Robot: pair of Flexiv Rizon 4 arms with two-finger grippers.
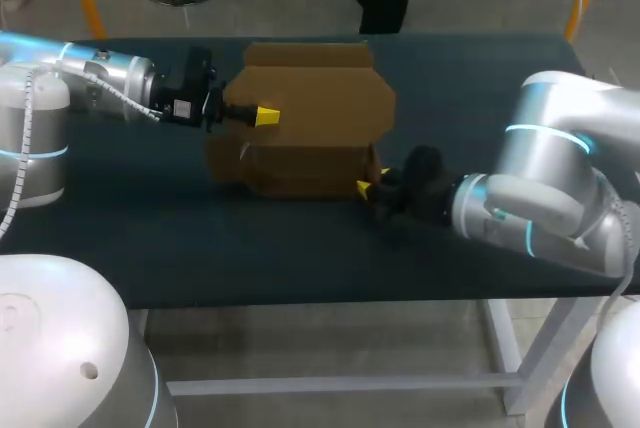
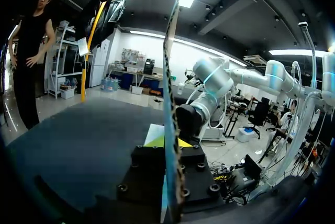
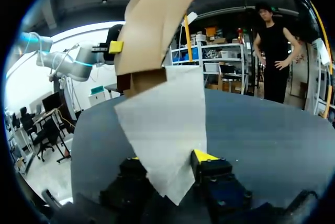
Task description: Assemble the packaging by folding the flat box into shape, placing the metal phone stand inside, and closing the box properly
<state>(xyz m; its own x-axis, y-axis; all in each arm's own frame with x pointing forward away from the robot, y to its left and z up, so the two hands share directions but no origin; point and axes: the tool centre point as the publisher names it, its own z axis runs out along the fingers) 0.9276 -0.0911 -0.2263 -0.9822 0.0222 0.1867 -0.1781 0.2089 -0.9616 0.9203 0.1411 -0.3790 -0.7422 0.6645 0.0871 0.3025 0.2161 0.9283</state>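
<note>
The left gripper (image 1: 262, 116) is pinching the left side of the brown cardboard box (image 1: 320, 98), with its fingers (image 2: 184, 143) pressing on a panel seen edge-on. The right gripper (image 1: 367, 188) is part open around a panel at the box's near right end, one finger on either side. A white label (image 1: 183, 108) on the left gripper is too small to read. The box is sitting partly unfolded mid-table (image 1: 250, 248), its far flap near the far edge, with bare tabletop in front.

White-silver arms (image 1: 545, 163), cyan joint rings (image 1: 527, 130), black yellow-tipped pincers (image 1: 265, 116).
</note>
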